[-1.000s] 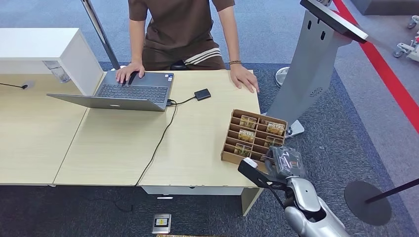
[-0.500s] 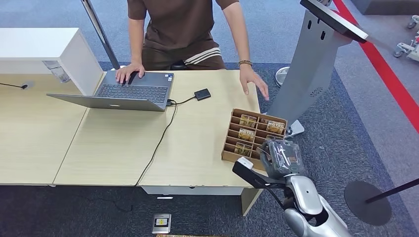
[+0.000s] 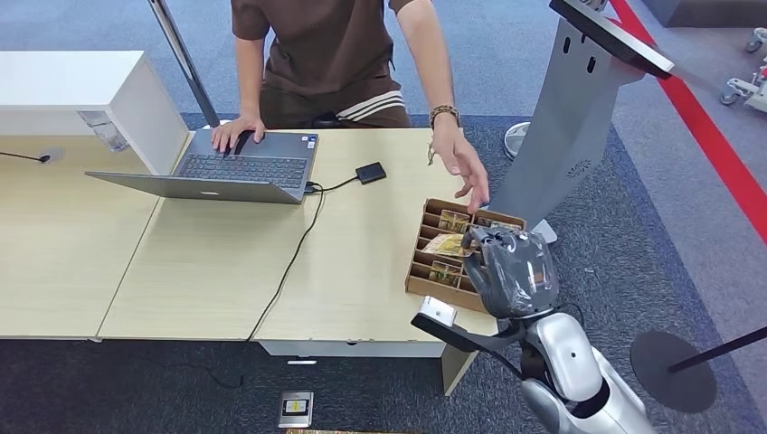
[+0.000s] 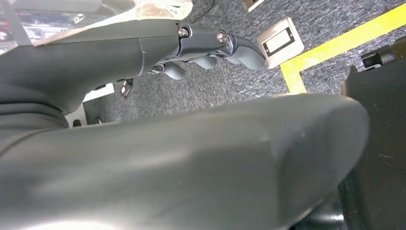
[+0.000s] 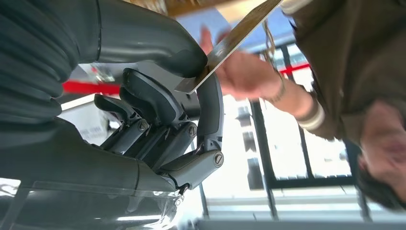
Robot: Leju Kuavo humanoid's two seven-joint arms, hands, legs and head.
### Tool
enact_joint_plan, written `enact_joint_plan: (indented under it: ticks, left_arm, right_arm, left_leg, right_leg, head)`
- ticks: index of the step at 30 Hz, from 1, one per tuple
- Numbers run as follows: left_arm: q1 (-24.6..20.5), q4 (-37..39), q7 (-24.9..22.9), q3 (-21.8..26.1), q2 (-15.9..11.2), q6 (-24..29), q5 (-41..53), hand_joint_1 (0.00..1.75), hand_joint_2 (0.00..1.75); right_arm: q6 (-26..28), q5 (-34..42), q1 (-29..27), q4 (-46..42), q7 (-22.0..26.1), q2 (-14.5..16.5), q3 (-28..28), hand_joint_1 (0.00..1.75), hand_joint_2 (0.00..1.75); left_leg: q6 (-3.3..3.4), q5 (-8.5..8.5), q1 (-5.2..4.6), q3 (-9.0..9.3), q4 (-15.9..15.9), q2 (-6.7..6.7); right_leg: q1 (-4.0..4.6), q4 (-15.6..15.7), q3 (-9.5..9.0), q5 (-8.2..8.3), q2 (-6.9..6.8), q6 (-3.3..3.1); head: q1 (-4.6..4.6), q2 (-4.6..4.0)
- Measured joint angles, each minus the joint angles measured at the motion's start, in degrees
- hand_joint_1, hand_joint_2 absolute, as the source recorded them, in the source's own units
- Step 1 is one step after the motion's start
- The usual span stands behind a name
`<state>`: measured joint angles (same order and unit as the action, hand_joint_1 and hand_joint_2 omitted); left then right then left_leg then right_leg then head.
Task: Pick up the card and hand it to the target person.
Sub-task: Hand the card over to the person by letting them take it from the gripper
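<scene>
In the lower right of the head view, the right robot hand (image 3: pixel 511 269) pinched the card (image 3: pixel 445 244) above the wooden box (image 3: pixel 425 271). It should hold steady until the person's hand (image 3: pixel 464 172) grips firmly.

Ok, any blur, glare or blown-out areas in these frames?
Head view: evenly lit, sharp. Right wrist view: person's hand motion-blurred behind the card pinched by the right hand; windows blown out. Left wrist view: left hand close, soft.
</scene>
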<state>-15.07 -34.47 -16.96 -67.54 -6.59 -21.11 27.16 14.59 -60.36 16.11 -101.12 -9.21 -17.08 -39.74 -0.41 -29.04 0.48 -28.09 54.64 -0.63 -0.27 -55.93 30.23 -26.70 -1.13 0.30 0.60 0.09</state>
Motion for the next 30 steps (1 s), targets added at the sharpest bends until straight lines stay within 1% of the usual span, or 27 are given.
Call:
enact_joint_plan:
  ticks: [5, 9, 15, 18, 21, 25, 28, 30]
  left_arm:
    - [0.0, 0.0, 0.0, 0.0, 0.0, -0.2, -0.1, 0.0, 0.0]
    - [-0.1, 0.0, 0.1, 0.0, 0.0, -0.2, -0.2, 0.0, 0.0]
    - [-0.7, 0.0, 0.0, -0.2, 0.1, -0.8, -0.8, 0.0, 0.0]
    - [-1.2, 0.0, -0.2, -0.3, 0.3, -1.1, -1.6, 0.0, 0.0]
    - [-1.7, 0.0, -0.4, -0.3, 0.5, -1.2, -2.3, 0.0, 0.0]
    - [-2.1, 0.0, -0.7, -0.5, 0.8, -1.0, -3.5, 0.0, 0.0]
    - [-2.1, 0.0, -0.8, -0.7, 0.9, -0.7, -4.2, 0.0, 0.0]
    - [-2.1, 0.0, -0.8, -0.8, 0.9, -0.4, -4.8, 0.0, 0.0]
  right_arm:
    - [1.1, -2.4, 2.0, -0.8, 1.0, 0.7, -0.8, 1.75, 1.75]
    - [0.7, -3.8, 3.7, -0.1, -0.3, 1.6, -1.5, 1.75, 1.75]
    - [-2.1, -8.4, 6.2, 2.7, -5.9, 2.7, -2.5, 1.75, 1.75]
    - [-4.1, -10.4, 8.1, 6.1, -9.7, 3.8, -3.1, 1.75, 1.75]
    - [-4.2, -11.7, 9.8, 10.1, -13.5, 5.1, -3.7, 1.75, 1.75]
    - [-1.3, -12.4, 11.4, 15.2, -18.2, 6.9, -4.1, 0.0, 1.75]
    - [1.8, -10.1, 12.1, 17.7, -17.8, 7.7, -4.0, 0.0, 1.75]
    - [3.3, -5.5, 12.1, 18.7, -16.0, 8.2, -4.0, 0.0, 1.75]
  left_leg:
    - [0.0, 0.0, 0.0, 0.0, 0.0, 0.0]
    - [0.0, 0.0, 0.0, -0.01, 0.0, 0.0]
    - [0.0, 0.0, 0.0, -0.04, 0.0, 0.0]
    - [-0.01, 0.01, 0.0, -0.04, 0.0, 0.0]
    - [-0.02, 0.02, 0.0, -0.04, 0.0, 0.0]
    - [-0.03, 0.03, 0.0, -0.05, 0.0, -0.01]
    - [-0.03, 0.03, 0.01, -0.05, 0.0, -0.01]
    - [-0.03, 0.03, 0.0, -0.06, 0.0, -0.01]
  right_leg:
    - [0.0, 0.0, 0.0, 0.0, 0.0, 0.0]
    - [0.0, 0.0, 0.0, 0.0, 0.0, 0.0]
    - [0.0, 0.0, 0.01, 0.0, 0.0, 0.0]
    - [0.0, 0.0, 0.01, 0.0, 0.01, 0.0]
    - [0.0, 0.0, 0.01, 0.01, 0.01, 0.0]
    - [0.0, 0.0, 0.02, 0.01, 0.01, 0.0]
    - [0.0, 0.0, 0.03, 0.0, 0.01, 0.0]
    - [0.0, 0.0, 0.05, 0.0, 0.01, 0.0]
  head:
    - [-0.01, 0.0]
    - [-0.01, 0.0]
    - [-0.01, 0.0]
    - [-0.01, 0.0]
    - [-0.01, 0.0]
    - [-0.01, 0.0]
    - [-0.01, 0.0]
    - [-0.01, -0.01]
